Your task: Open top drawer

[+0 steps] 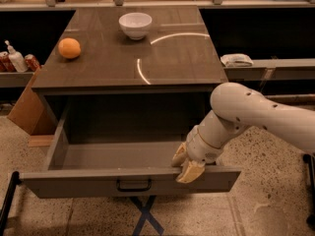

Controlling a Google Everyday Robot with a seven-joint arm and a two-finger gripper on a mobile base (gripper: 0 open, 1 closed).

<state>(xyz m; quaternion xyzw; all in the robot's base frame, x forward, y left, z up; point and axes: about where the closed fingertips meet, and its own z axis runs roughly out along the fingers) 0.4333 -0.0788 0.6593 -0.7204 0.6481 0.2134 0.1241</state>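
The top drawer (98, 181) stands pulled far out from under the front edge of the desk (182, 63). Its grey inside lies open to view and holds nothing that can be seen. Its wide front panel faces the camera, with the small dark bar handle (133, 185) at its middle.

The end effector (183, 168) sits on the top edge of that front panel, to the right of the handle and well apart from it. Its tan fingers (191, 171) straddle the panel, one inside the drawer and one down over the outer face, and are opening, so it is letting go of the panel's top edge. The white arm (256, 114) comes in from the right, passes the front right corner of the desk and bends down to the drawer.

On the desk top, an orange (69, 48) lies near the left edge, about midway back. A white bowl (135, 24) stands upright near the back edge, a little left of centre and well apart from the orange. Curved streaks of reflected light show on the dark brown surface.

Beside the desk's left edge, a cardboard box (24, 109) leans on the floor. Above it, a white pump bottle (15, 59) and a red can (32, 62) stand on a low shelf. Past the right edge, a crumpled white cloth (236, 59) rests on another shelf. A blue tape cross (145, 215) marks the speckled floor below the drawer front.
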